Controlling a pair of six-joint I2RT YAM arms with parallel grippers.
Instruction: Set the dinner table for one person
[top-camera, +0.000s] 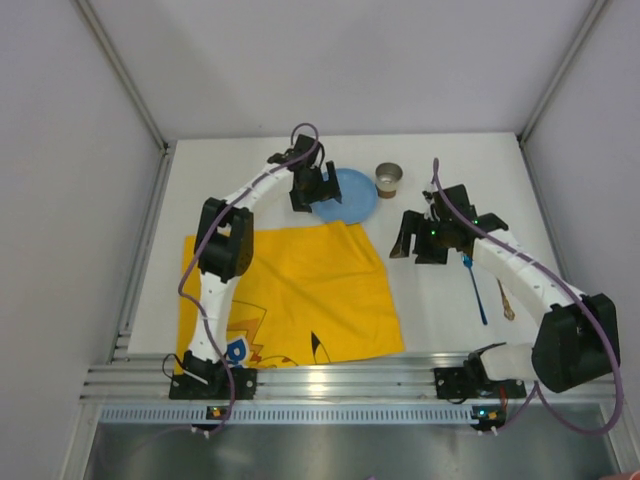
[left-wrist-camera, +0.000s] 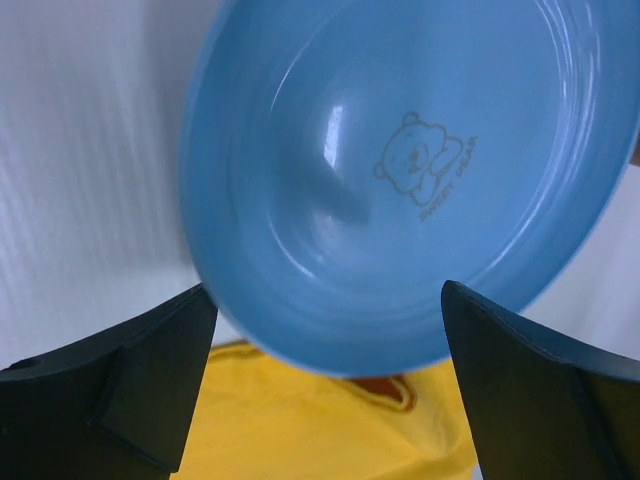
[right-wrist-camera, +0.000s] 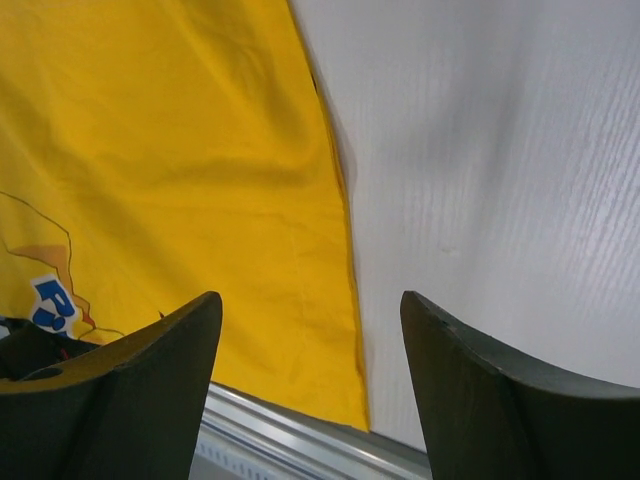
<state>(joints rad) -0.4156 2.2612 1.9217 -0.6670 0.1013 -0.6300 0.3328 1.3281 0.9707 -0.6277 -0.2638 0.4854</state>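
The dinner table (top-camera: 235, 180) is a white tabletop with a ribbed aluminium rail (top-camera: 330, 380) along its near edge. A blue plate (top-camera: 350, 195) with a bear print lies at the back middle, its near rim over the corner of a yellow cartoon mat (top-camera: 290, 285). My left gripper (top-camera: 312, 195) is open at the plate's left rim. In the left wrist view the plate (left-wrist-camera: 400, 170) fills the frame and its near rim lies between the open fingers of the gripper (left-wrist-camera: 328, 290). My right gripper (top-camera: 415, 248) is open and empty; in the right wrist view it (right-wrist-camera: 310, 297) hovers over the mat's right edge (right-wrist-camera: 345, 260).
A brown cup (top-camera: 388, 178) stands right of the plate. A blue utensil (top-camera: 473, 285) and a brown one (top-camera: 505, 298) lie on the white top at the right, beside my right arm. White walls enclose the table.
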